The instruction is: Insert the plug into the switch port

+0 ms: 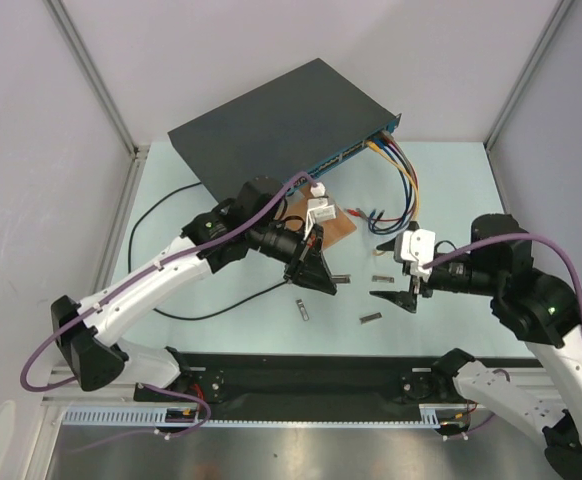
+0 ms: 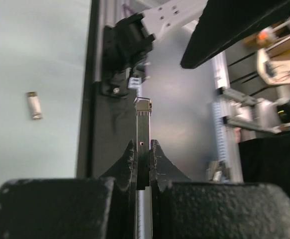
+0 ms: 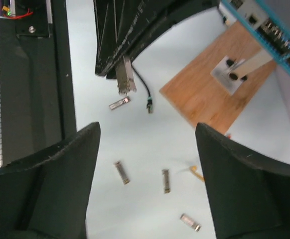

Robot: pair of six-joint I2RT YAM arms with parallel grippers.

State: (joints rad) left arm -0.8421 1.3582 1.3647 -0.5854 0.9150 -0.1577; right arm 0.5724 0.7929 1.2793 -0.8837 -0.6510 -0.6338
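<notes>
My left gripper (image 2: 143,144) is shut on a small silver metal stick (image 2: 143,119), which juts out beyond the fingertips. In the top view that gripper (image 1: 326,280) hangs over the middle of the table, and the right wrist view shows the held stick (image 3: 126,77). The plug (image 3: 149,103), on its thin black cable (image 1: 233,308), lies on the table just beyond that stick, with no gripper on it. The switch (image 1: 271,125) stands at the back, its blue port face (image 3: 269,35) towards the arms. My right gripper (image 1: 391,272) is open and holds nothing.
Loose silver sticks (image 3: 121,172) (image 3: 166,180) (image 3: 190,222) lie below my right gripper, and another (image 2: 34,105) lies below my left one. A wooden board (image 1: 336,225) sits before the switch. Yellow, blue and red cables (image 1: 401,170) hang from the ports.
</notes>
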